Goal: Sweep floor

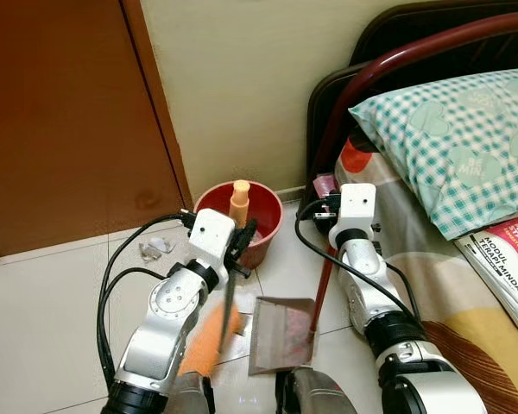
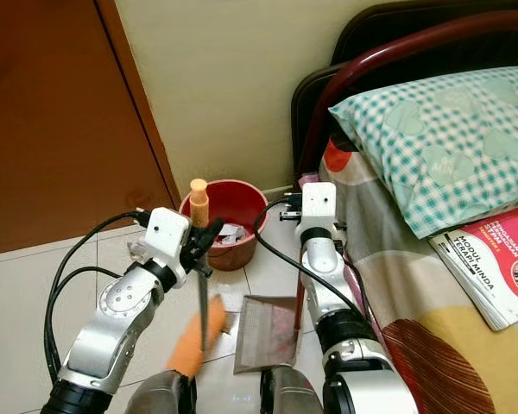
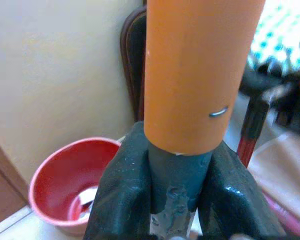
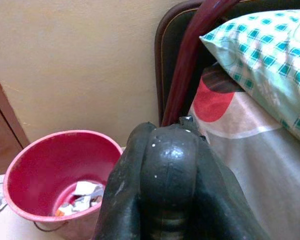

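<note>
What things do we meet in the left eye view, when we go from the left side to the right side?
Brown door → crumpled plastic scrap on the floor → red bucket → dark red bed frame → checked pillow → pink booklet.

Both silver arms are raised and extended forward, elbows bent, white wrist housings uppermost. Left claw (image 1: 242, 237): black fingers (image 3: 121, 190) closed on a broom handle (image 3: 200, 75), one finger on each side. Right claw (image 1: 325, 203): fingers (image 4: 165, 170) pressed together, apparently clamped on a dark red dustpan handle (image 1: 321, 285), though the contact is hidden. Black cables loop from both wrists.
</note>
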Controlling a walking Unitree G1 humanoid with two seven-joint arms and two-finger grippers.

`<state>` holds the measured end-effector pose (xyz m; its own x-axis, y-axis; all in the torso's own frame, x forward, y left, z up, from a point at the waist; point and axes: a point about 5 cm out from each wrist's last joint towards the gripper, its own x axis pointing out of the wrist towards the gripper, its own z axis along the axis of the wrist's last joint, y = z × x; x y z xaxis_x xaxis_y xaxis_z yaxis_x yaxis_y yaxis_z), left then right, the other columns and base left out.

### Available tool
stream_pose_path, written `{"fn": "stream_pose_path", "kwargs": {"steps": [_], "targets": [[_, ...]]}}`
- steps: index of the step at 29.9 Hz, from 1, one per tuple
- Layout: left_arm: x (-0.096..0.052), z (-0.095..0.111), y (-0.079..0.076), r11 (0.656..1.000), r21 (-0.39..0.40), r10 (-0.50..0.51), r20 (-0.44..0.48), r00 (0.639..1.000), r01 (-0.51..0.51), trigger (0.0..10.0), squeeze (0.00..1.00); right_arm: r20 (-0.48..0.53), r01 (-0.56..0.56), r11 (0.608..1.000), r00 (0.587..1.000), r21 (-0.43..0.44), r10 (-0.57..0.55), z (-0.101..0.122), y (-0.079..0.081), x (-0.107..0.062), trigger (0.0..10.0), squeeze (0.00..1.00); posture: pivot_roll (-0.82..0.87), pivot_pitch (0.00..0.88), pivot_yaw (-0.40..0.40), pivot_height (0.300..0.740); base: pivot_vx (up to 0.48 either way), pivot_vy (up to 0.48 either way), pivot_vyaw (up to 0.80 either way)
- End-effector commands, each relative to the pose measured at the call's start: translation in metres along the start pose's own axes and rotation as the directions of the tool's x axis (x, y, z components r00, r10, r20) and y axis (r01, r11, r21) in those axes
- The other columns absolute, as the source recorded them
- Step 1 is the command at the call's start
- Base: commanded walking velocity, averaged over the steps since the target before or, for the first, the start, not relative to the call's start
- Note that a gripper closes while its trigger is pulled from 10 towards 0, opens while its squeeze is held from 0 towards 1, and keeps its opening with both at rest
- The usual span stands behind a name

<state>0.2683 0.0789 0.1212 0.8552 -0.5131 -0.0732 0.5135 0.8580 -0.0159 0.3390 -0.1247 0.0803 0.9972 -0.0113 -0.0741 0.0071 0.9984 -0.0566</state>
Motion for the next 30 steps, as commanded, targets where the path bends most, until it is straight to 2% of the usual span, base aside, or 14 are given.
{"fn": "stream_pose_path", "kwargs": {"steps": [1,2,7,9,11,14,17,19,21,23,25,26,27,30], "targets": [[0.002,0.007,-0.007,0.990,-0.140,-0.025,0.037,0.999,0.030,10.0,0.00,-0.003,-0.015,1.000,1.000,0.013,0.015,0.000,0.006,0.001,10.0,0.00,0.04,0.195,-0.043,0.740,0.000,0.000,0.00],[0.003,0.013,-0.005,0.984,-0.180,-0.002,0.052,0.999,0.012,10.0,0.00,-0.004,-0.030,0.999,1.000,0.022,0.031,0.000,0.011,0.002,10.0,0.00,0.05,0.191,-0.044,0.740,0.000,0.000,0.00],[0.005,0.022,0.002,0.978,-0.209,0.046,0.079,0.996,-0.029,10.0,0.00,-0.005,-0.045,0.998,0.999,0.040,0.046,0.000,0.015,0.002,10.0,0.00,0.05,0.189,-0.045,0.740,0.000,0.000,0.00],[0.007,0.039,0.014,0.957,-0.276,0.137,0.143,0.980,-0.094,10.0,0.00,-0.005,-0.069,0.995,0.998,0.066,0.070,0.001,0.019,0.003,10.0,0.00,0.05,0.180,-0.049,0.740,0.000,0.000,0.00],[0.007,0.048,0.021,0.942,-0.310,0.187,0.180,0.966,-0.125,10.0,0.00,0.000,-0.087,0.993,0.996,0.081,0.087,0.002,0.023,0.004,10.0,0.00,0.05,0.180,-0.049,0.740,0.000,0.000,0.00],[0.005,0.057,0.037,0.931,-0.296,0.281,0.213,0.936,-0.212,10.0,0.00,0.009,-0.119,0.987,0.993,0.106,0.119,0.006,0.028,0.005,10.0,0.00,0.05,0.175,-0.051,0.740,0.000,0.000,0.00],[0.003,0.060,0.047,0.923,-0.283,0.329,0.228,0.916,-0.261,10.0,0.00,0.019,-0.154,0.979,0.988,0.131,0.153,0.009,0.033,0.005,10.0,0.00,0.05,0.173,-0.053,0.740,0.000,0.000,0.00],[-0.002,0.065,0.063,0.909,-0.232,0.400,0.246,0.883,-0.348,10.0,0.00,0.029,-0.215,0.964,0.977,0.156,0.213,0.011,0.042,0.005,10.0,0.00,0.05,0.169,-0.056,0.740,0.000,0.000,0.00],[-0.002,0.065,0.063,0.909,-0.232,0.400,0.246,0.883,-0.348,10.0,0.00,0.029,-0.215,0.964,0.977,0.156,0.213,0.011,0.042,0.005,10.0,0.00,0.05,0.169,-0.056,0.740,0.000,0.000,0.00],[-0.007,0.069,0.076,0.888,-0.168,0.458,0.258,0.850,-0.428,10.0,0.00,0.038,-0.284,0.943,0.959,0.174,0.282,0.013,0.050,0.003,10.0,0.00,0.05,0.168,-0.057,0.740,0.000,0.000,0.00],[-0.015,0.066,0.098,0.829,-0.079,0.554,0.246,0.795,-0.553,10.0,0.00,0.066,-0.385,0.915,0.923,0.124,0.379,0.015,0.062,0.000,10.0,0.00,0.05,0.166,-0.059,0.740,0.000,0.000,0.00],[-0.015,0.066,0.098,0.829,-0.079,0.554,0.246,0.795,-0.553,10.0,0.00,0.066,-0.385,0.915,0.923,0.124,0.379,0.015,0.062,0.000,10.0,0.00,0.05,0.166,-0.059,0.740,0.000,0.000,0.00],[-0.020,0.063,0.106,0.804,-0.074,0.589,0.233,0.774,-0.589,10.0,0.00,0.084,-0.431,0.899,0.901,0.077,0.425,0.018,0.067,-0.003,10.0,0.00,0.05,0.164,-0.061,0.740,0.000,0.000,0.00],[-0.024,0.059,0.111,0.790,-0.062,0.607,0.223,0.763,-0.610,10.0,0.00,0.104,-0.454,0.891,0.887,0.015,0.450,0.021,0.069,-0.004,10.0,0.00,0.05,0.162,-0.062,0.740,0.000,0.000,0.00]]}}
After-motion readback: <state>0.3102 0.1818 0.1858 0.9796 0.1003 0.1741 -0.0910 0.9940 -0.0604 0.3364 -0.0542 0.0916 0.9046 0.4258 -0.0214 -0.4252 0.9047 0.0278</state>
